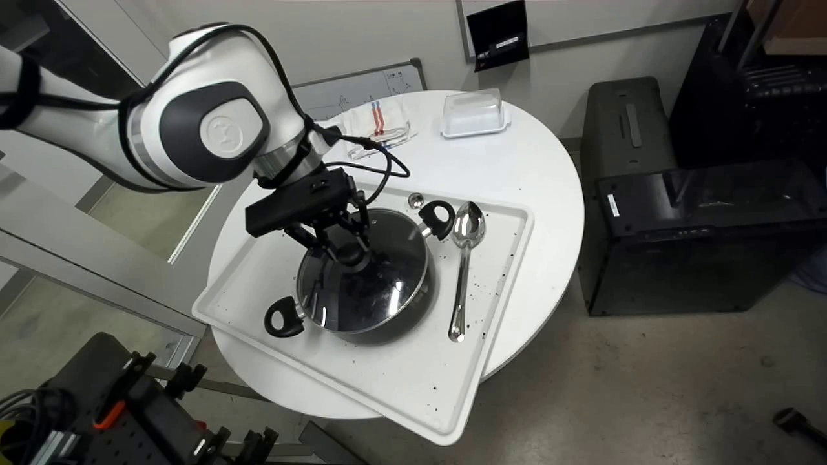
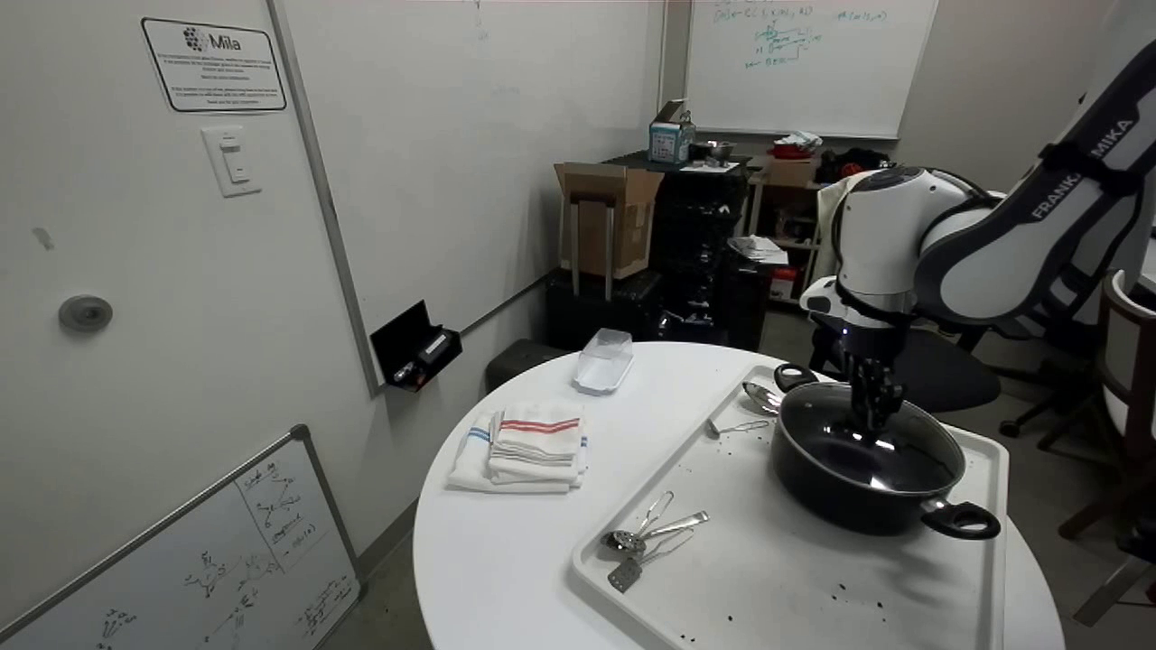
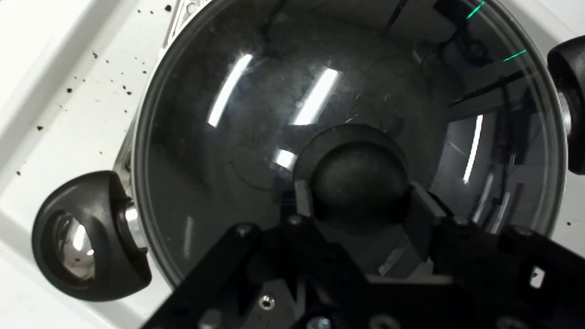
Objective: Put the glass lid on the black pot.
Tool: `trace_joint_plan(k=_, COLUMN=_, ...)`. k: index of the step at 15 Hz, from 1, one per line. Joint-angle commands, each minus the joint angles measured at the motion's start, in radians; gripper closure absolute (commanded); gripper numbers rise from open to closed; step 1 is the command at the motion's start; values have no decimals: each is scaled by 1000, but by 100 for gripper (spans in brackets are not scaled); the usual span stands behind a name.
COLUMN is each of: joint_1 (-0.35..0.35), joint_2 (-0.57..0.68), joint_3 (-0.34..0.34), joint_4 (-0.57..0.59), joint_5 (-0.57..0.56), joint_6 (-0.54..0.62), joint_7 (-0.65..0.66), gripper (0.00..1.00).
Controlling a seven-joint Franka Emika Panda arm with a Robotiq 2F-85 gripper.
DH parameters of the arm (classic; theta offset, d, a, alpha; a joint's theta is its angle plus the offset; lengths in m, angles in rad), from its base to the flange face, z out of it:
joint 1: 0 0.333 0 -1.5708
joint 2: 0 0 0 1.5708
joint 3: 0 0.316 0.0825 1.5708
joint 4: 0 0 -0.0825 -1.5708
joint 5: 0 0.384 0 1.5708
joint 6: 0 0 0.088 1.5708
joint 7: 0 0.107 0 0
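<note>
The glass lid (image 1: 362, 300) lies level across the top of the black pot (image 1: 417, 313), its metal rim along the pot's rim. Lid (image 2: 835, 451) and pot (image 2: 835, 506) show the same way in an exterior view. In the wrist view the lid (image 3: 215, 178) fills the middle, with a pot handle (image 3: 109, 237) at the lower left. My gripper (image 1: 349, 249) points down over the lid. In the wrist view its fingers (image 3: 363, 205) are on both sides of the dark centre knob (image 3: 358, 178) and appear to touch it. The pot's inside is hidden by dark glass.
The pot stands on a white tray (image 1: 446, 394) on a round white table (image 1: 549, 194). A long silver spoon (image 1: 460, 278) lies beside one handle. A small ladle (image 2: 736, 426) and several utensils (image 2: 646, 542) lie on the tray. Folded towels (image 2: 537, 447) and a clear-lidded dish (image 1: 475, 116) stand beyond.
</note>
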Motion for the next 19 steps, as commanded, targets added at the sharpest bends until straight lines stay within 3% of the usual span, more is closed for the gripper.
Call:
trace_joint_plan(k=1, joint_1=-4, joint_2=2, joint_3=5, joint_4=8, joint_5=6, joint_6=11, joint_7=1, gripper=75)
trace_joint_plan(k=4, joint_1=-6, joint_2=3, joint_3=6, joint_4=9, joint_5=7, joint_6=13, joint_7=-1, gripper=75)
trace_joint_plan(k=5, joint_1=-7, joint_2=2, joint_3=6, joint_4=8, joint_5=8, joint_6=12, joint_7=-2, gripper=40)
trace_joint_plan(k=6, joint_1=-8, joint_2=1, joint_3=7, joint_4=7, joint_5=9, joint_6=11, joint_7=-3, gripper=24)
trace_joint_plan(k=9, joint_1=-9, joint_2=-5, joint_3=10, joint_4=5, joint_5=11, joint_6=11, joint_7=-5, gripper=3)
trace_joint_plan(k=19, joint_1=-8, joint_2=-20, joint_3=9, joint_4=0, joint_5=10, joint_6=8, joint_7=-5, gripper=0)
